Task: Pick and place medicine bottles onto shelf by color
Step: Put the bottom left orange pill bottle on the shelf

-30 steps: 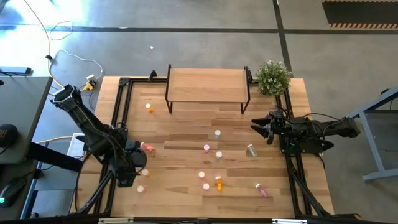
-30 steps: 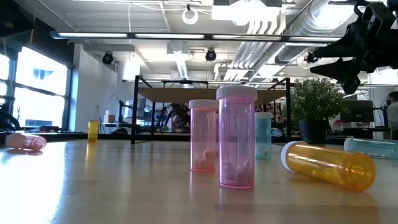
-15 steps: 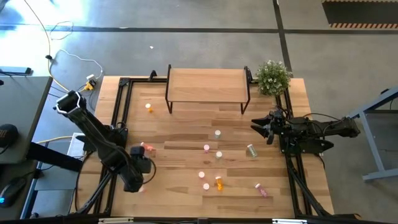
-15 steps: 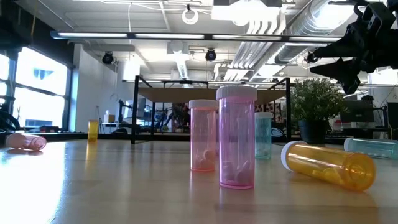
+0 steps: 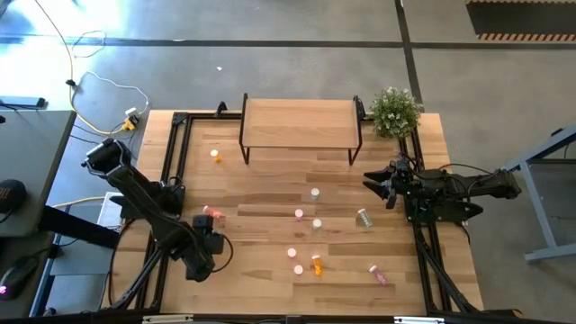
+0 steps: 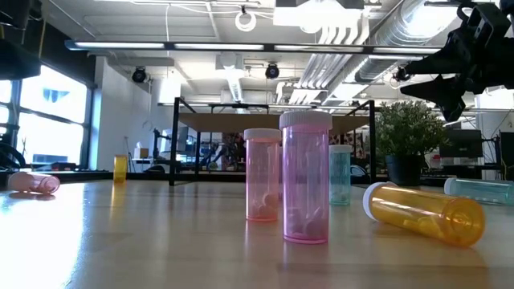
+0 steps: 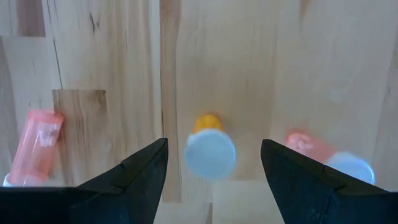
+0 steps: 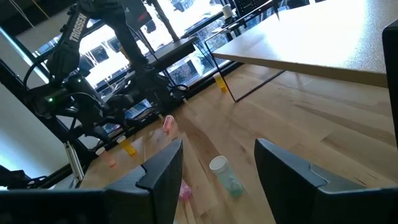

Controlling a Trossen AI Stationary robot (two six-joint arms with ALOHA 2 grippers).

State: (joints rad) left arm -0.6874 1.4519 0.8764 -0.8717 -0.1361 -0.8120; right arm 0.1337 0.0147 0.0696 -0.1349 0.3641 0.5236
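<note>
- The left gripper (image 7: 212, 180) hangs above the near left part of the table (image 5: 270, 180), fingers spread and pinching nothing.
- Between those fingers, seen from above in the left wrist view, stands an orange bottle (image 7: 209, 149) with a white cap, untouched; a pink bottle (image 7: 38, 144) lies to one side and another pink bottle (image 7: 326, 158) stands to the other.
- The right gripper (image 5: 373, 185) waits off the surface at the table's right edge, fingers apart and empty.
- The shelf (image 5: 300, 122) stands at the far middle of the table, its board bare, beside a small potted plant (image 5: 395, 111).
- An orange bottle (image 5: 214, 156) stands near the shelf's left legs.
- In the middle of the table are scattered pink, pale green and orange bottles: two upright pink ones (image 6: 303, 178) close to the low camera, an orange one (image 6: 424, 213) on its side, a pale green one (image 5: 364, 217) lying toward the right gripper.
</note>
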